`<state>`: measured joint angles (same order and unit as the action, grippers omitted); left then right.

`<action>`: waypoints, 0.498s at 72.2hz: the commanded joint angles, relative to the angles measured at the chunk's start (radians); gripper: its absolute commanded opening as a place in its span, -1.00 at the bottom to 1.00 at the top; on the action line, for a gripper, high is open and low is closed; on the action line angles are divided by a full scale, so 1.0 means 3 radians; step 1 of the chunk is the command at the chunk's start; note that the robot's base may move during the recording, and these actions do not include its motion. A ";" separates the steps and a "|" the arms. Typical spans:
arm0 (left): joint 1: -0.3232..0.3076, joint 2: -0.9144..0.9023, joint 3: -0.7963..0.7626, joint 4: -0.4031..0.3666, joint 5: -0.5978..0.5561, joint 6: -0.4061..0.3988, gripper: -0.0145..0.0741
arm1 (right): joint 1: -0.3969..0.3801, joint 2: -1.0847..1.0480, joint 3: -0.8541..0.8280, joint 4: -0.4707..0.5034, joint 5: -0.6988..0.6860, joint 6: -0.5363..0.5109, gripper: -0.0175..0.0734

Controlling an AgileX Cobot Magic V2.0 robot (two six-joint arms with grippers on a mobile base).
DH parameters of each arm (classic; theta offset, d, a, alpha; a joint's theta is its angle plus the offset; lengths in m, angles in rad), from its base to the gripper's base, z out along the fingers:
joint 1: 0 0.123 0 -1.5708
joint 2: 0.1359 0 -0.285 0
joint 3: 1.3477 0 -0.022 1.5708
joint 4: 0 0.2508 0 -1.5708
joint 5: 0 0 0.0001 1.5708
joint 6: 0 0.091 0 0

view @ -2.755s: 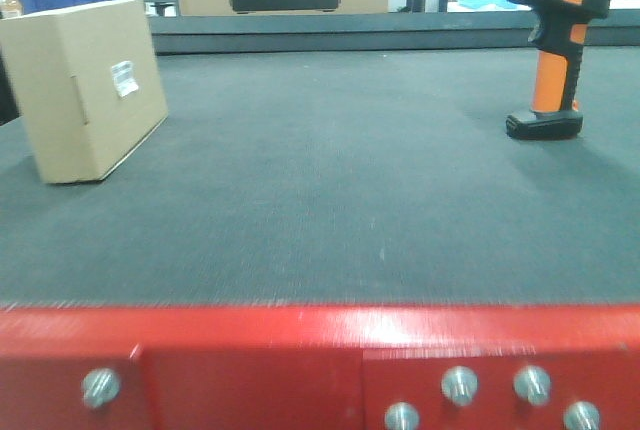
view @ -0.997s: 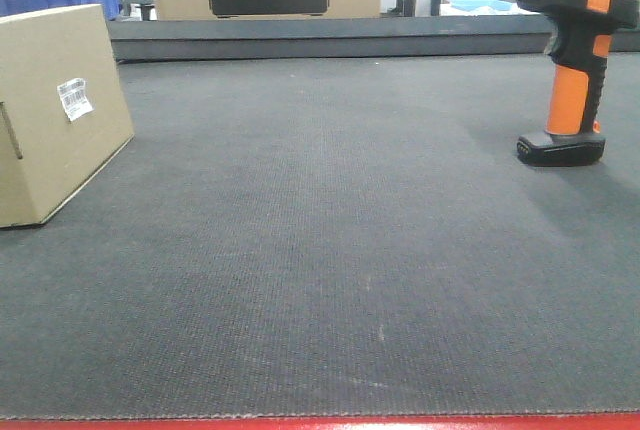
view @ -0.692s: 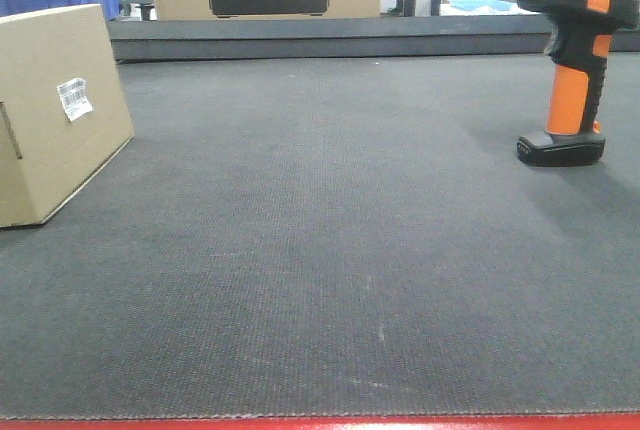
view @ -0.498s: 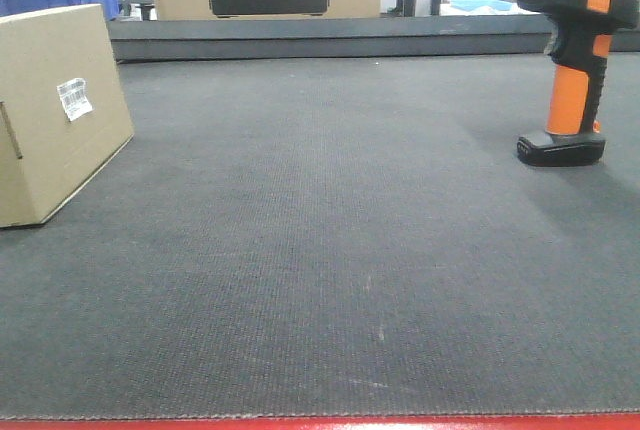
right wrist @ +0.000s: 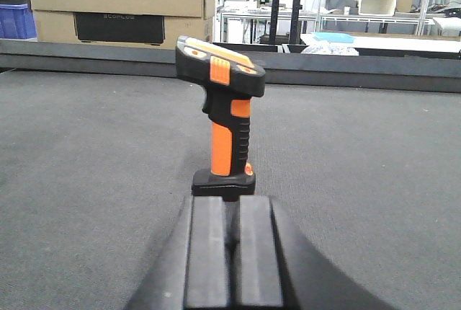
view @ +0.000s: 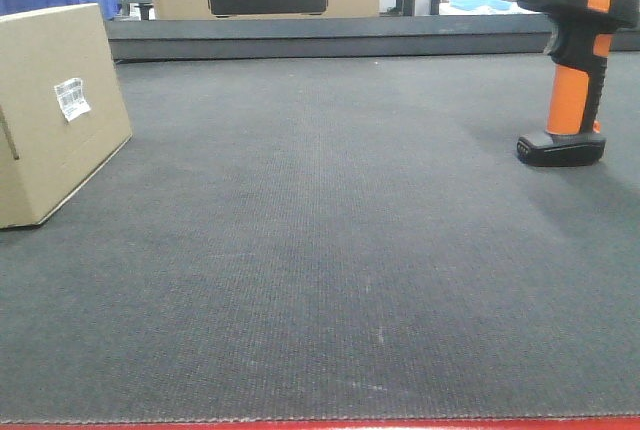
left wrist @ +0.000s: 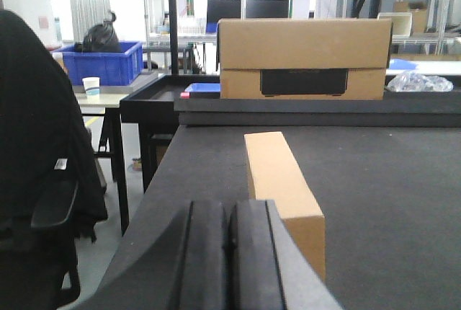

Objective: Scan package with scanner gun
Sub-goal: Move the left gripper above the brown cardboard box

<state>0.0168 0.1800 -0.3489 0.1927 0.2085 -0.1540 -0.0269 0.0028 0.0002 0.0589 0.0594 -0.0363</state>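
Smooth brown cardboard package (view: 55,110) stands on edge at the woven mat's (view: 320,250) left, long axis running away, label (view: 72,98) facing right. Pistol-shaped plastic scanner gun (view: 572,60) stands upright at right, nose pointing left. Left gripper (left wrist: 230,252) and right gripper (right wrist: 232,252) have fingers pressed together, empty.

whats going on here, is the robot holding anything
Nothing is held yet. The package stands on a narrow side at the left of the dark mat, its label facing the middle. The scanner gun stands upright on its foot at the right. The left gripper is shut and points at the package's end; the right gripper is shut and lined up with the scanner gun.
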 commanded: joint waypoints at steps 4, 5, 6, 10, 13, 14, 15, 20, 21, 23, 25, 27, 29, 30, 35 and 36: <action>-0.0002 0.0536 -0.0399 -0.0082 0.0315 0.0008 -0.92 | 0.0000 -0.0009 -0.0001 -0.0003 -0.0075 -0.0011 -0.98; -0.0002 0.0606 -0.0442 -0.0089 0.0357 0.0008 -0.92 | 0.0000 -0.0009 -0.0001 -0.0003 -0.0075 -0.0011 -0.98; -0.0002 0.0676 -0.0486 -0.0098 0.0402 0.0008 -0.92 | 0.0000 -0.0009 -0.0001 -0.0003 -0.0075 -0.0011 -0.98; -0.0002 0.1004 -0.0674 -0.0112 0.0589 0.0008 -0.92 | 0.0000 -0.0009 -0.0001 -0.0003 -0.0075 -0.0011 -0.98; -0.0002 0.1209 -0.0794 -0.0112 0.0740 0.0008 -0.92 | 0.0000 -0.0009 -0.0001 -0.0003 -0.0075 -0.0011 -0.98; -0.0002 0.1269 -0.0833 -0.0112 0.0767 0.0008 -0.92 | 0.0000 -0.0009 -0.0001 -0.0003 -0.0075 -0.0011 -0.98; -0.0002 0.1328 -0.0866 -0.0112 0.0776 0.0008 -0.92 | 0.0000 -0.0009 -0.0001 -0.0003 -0.0075 -0.0011 -0.98; -0.0002 0.1577 -0.1007 -0.0112 0.0786 0.0008 -0.92 | 0.0000 -0.0009 -0.0001 -0.0003 -0.0075 -0.0011 -0.98; -0.0002 0.1640 -0.1045 -0.0112 0.0779 0.0008 -0.92 | 0.0000 -0.0009 -0.0001 -0.0003 -0.0075 -0.0011 -0.98; -0.0002 0.1714 -0.1090 -0.0112 0.0779 0.0008 -0.92 | 0.0000 -0.0009 -0.0001 -0.0003 -0.0075 -0.0011 -0.98; -0.0002 0.1775 -0.1128 -0.0112 0.0779 0.0008 -0.92 | 0.0000 -0.0009 -0.0001 -0.0003 -0.0075 -0.0011 -0.98; -0.0002 0.1832 -0.1162 -0.0112 0.0770 0.0008 -0.92 | 0.0000 -0.0009 -0.0001 -0.0003 -0.0075 -0.0011 -0.98; -0.0002 0.1879 -0.1181 -0.0112 0.0712 0.0008 -0.92 | 0.0000 -0.0009 -0.0001 -0.0003 -0.0075 -0.0011 -0.98; -0.0002 0.1900 -0.1200 -0.0112 0.0675 0.0008 -0.92 | 0.0000 -0.0009 -0.0001 -0.0003 -0.0075 -0.0011 -0.98; -0.0002 0.2002 -0.1292 -0.0112 0.0571 0.0008 -0.92 | 0.0000 -0.0009 -0.0001 -0.0003 -0.0075 -0.0011 -0.98; -0.0002 0.2023 -0.1317 -0.0112 0.0563 0.0008 -0.92 | 0.0000 -0.0009 -0.0001 -0.0003 -0.0075 -0.0011 -0.98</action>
<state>0.0168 0.7617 -0.7080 0.1667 0.4242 -0.1540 -0.0269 0.0028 0.0002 0.0589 0.0594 -0.0363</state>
